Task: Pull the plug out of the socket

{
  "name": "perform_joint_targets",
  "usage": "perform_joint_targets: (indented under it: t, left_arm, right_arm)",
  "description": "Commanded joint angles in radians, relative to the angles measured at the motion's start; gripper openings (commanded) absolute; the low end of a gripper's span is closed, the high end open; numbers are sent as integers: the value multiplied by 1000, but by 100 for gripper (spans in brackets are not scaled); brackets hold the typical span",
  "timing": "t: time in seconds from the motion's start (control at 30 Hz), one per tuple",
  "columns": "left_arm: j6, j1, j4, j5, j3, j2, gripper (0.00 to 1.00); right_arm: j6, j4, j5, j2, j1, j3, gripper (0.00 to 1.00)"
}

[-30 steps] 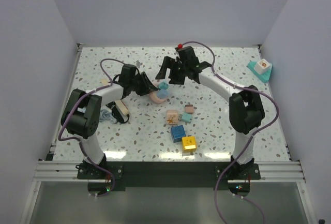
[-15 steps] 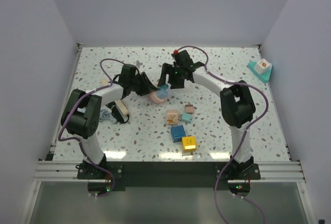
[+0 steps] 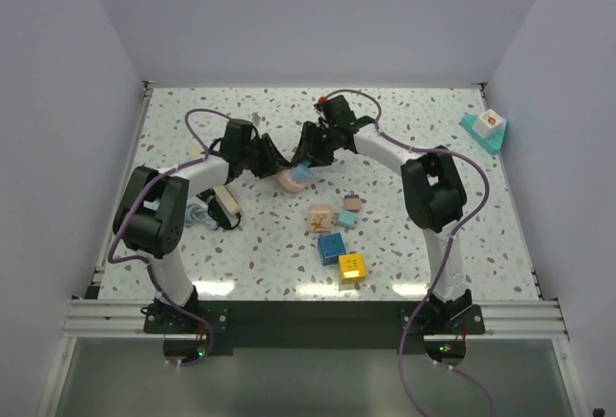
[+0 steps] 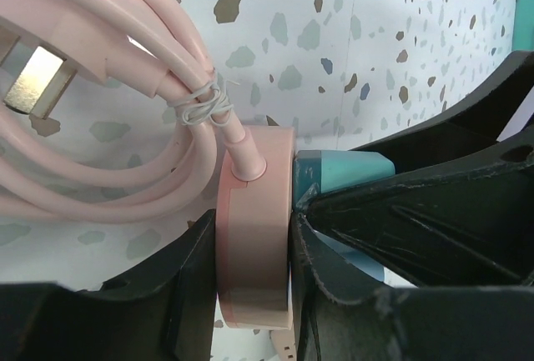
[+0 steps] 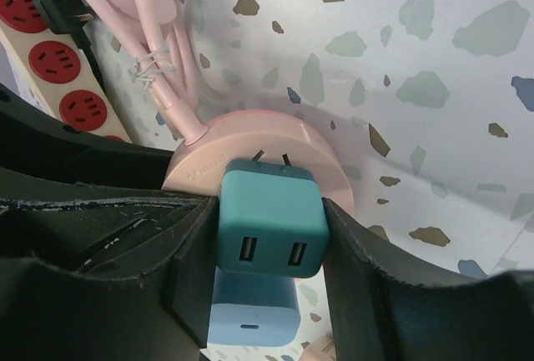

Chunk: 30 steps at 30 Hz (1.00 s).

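A round pink socket (image 4: 254,236) with a coiled pink cord (image 4: 100,127) stands on edge between my left gripper's (image 4: 253,240) jaws, which are shut on its flat sides. A teal USB charger plug (image 5: 271,219) sits in its face (image 5: 250,140), with two prongs showing in a thin gap. My right gripper (image 5: 271,236) is shut on the charger's sides. A light-blue charger (image 5: 254,315) sits below it. The two grippers meet at the table's back middle (image 3: 294,162). A cream power strip (image 5: 58,61) lies behind, with a black plug (image 5: 52,2) on it, prongs showing.
The power strip (image 3: 226,203) and black cord (image 3: 207,217) lie beside the left arm. Several toy cubes, such as a blue one (image 3: 332,247) and a yellow one (image 3: 351,265), sit front of centre. A teal stand with a white cube (image 3: 486,128) is at the far right.
My right gripper has moved left and down to the socket and now grips the teal charger. My left gripper and the socket have stayed put.
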<state>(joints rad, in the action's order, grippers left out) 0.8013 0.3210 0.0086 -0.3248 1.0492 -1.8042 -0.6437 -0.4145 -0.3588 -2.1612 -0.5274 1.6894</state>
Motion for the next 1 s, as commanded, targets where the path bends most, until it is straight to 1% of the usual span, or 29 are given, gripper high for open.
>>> perform_joint_targets:
  t: [0.0, 0.03, 0.07, 0.37, 0.5, 0.57, 0.63, 0.77, 0.87, 0.97]
  left_arm:
    - [-63, 7, -52, 41, -9, 29, 0]
    - [-63, 7, -58, 47, -14, 29, 0]
    - [-66, 7, -61, 50, -21, 31, 0]
    - [-76, -2, -61, 76, -104, 36, 0]
    - [-71, -3, -53, 81, -123, 36, 0]
    - [-67, -3, -50, 79, -112, 28, 0]
    - [-65, -3, -56, 79, -98, 20, 0]
    - [-63, -3, -68, 73, -42, -13, 0]
    - [-66, -3, -85, 78, -11, -27, 0]
    - [-68, -3, -93, 84, -2, -29, 0]
  right_arm:
    - [1, 23, 3, -12, 7, 23, 19]
    - [1, 23, -2, 6, 15, 18, 13]
    - [1, 23, -8, 18, 33, 7, 0]
    - [7, 22, -138, 178, 202, -65, 0]
    - [3, 20, -135, 202, 208, -59, 0]
    - [-14, 22, -121, 207, 196, -65, 0]
    - [-11, 8, -48, 222, 178, -69, 0]
    - [3, -30, 52, 230, 92, -80, 0]
    - [4, -36, 96, 235, 52, -94, 0]
    - [27, -46, 125, 264, 50, -111, 0]
